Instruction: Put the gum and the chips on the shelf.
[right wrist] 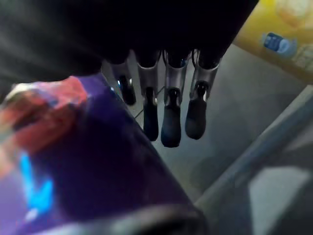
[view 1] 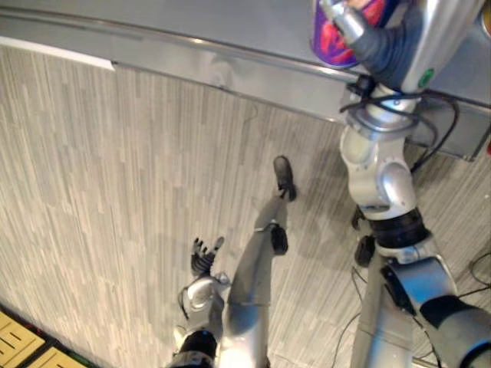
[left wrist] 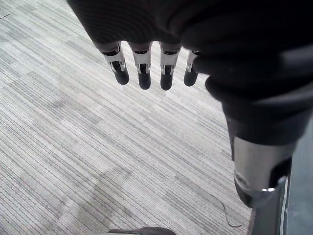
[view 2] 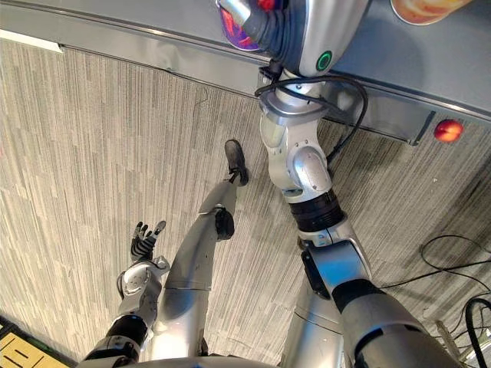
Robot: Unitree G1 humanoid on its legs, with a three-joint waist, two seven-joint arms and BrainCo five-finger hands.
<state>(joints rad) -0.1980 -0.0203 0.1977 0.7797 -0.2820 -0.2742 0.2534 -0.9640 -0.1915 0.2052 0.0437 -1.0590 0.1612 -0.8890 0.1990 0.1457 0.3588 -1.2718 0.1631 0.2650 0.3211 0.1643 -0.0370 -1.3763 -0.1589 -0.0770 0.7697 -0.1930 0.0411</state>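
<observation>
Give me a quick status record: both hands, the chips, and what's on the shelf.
right hand: raised at the shelf, open beside the purple chips container
left hand: hanging low over the carpet, fingers relaxed, holding nothing
purple chips container: at the shelf's front edge beside the open right hand; contact with the shelf cannot be told
shelf: grey top, with a yellow-orange pack on it
</observation>
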